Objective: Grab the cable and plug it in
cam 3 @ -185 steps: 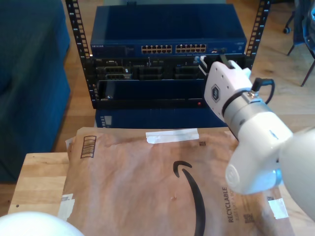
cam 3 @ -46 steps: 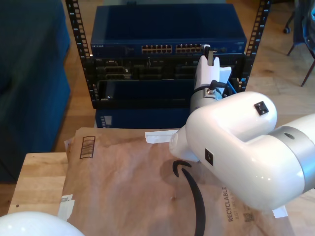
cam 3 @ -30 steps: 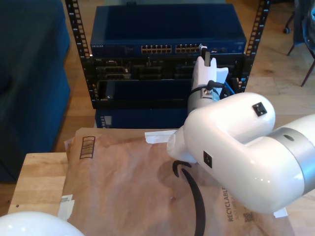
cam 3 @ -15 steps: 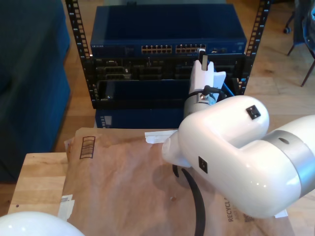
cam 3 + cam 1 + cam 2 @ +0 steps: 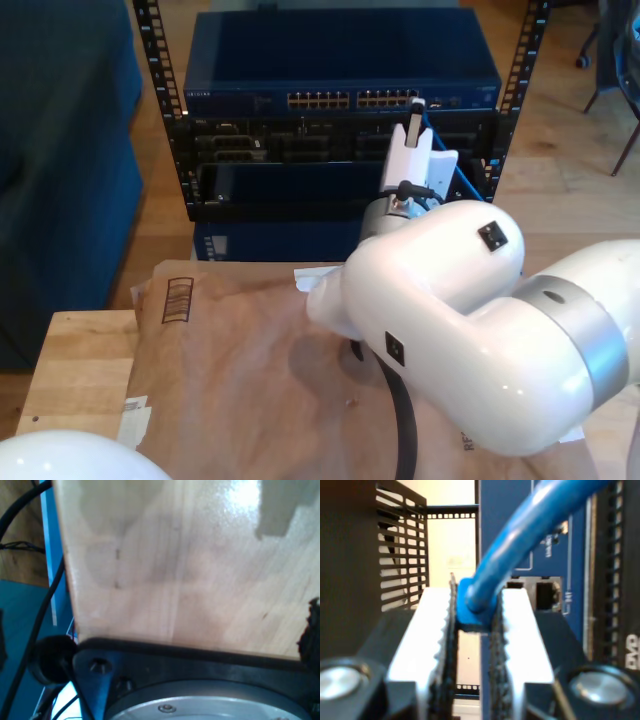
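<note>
The bright-blue cable (image 5: pixel 520 545) has its blue boot pinched between the white, black-padded fingers (image 5: pixel 525 640) of my second gripper (image 5: pixel 474 611), which is shut on it. The cable rises from the jaws across the blue switch face, where a dark port (image 5: pixel 547 594) lies just beyond the fingers. In the exterior view my second gripper (image 5: pixel 413 120) points at the switch's port row (image 5: pixel 352 99), at the row's end toward the exterior view's right. A loop of cable (image 5: pixel 458 178) hangs beside the wrist. The plug tip is hidden.
The blue switch (image 5: pixel 340 55) sits in a black rack (image 5: pixel 152 80) beyond the wooden table (image 5: pixel 75 370), which carries a brown paper package (image 5: pixel 230 370). The first wrist view looks along a wooden panel (image 5: pixel 190 565) with black cables (image 5: pixel 47 605). Another arm's white shell (image 5: pixel 60 462) shows at the exterior view's bottom left.
The second arm's bulk has swung toward the exterior view's left over the package. Its gripper, turned on edge, stays at the port row with the cable in it.
</note>
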Robot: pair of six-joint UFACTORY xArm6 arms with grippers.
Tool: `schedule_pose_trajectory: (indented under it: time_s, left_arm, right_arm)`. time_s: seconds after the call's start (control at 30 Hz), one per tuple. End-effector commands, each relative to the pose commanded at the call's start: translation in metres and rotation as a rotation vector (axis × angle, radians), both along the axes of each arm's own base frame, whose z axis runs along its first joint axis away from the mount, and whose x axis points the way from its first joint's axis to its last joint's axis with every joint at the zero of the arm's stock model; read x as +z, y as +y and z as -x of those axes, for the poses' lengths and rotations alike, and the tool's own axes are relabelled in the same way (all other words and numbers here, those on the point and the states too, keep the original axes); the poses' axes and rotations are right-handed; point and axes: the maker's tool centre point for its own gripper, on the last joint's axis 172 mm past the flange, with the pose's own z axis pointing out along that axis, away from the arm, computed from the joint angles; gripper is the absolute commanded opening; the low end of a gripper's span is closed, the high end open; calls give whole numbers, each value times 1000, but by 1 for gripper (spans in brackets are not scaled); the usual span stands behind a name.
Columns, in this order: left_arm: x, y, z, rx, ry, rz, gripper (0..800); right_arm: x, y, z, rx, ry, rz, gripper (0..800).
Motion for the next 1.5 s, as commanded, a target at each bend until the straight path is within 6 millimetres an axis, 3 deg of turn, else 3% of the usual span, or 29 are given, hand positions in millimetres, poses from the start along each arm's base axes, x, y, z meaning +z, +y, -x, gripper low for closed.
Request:
schedule_pose_trajectory:
  time_s: [0.57, 1.2, 1.5]
  left_arm:
    - [0, 0, 0, 0, 0, 0, 800]
    - [0, 0, 0, 1, -1, 0, 800]
    - [0, 0, 0, 0, 0, 0, 800]
  right_arm:
    - [-17, -9, -6, -30, 37, -2, 0]
    - [-12, -2, -22, -27, 7, -32, 0]
    - [-17, -9, -20, -50, 18, -40, 0]
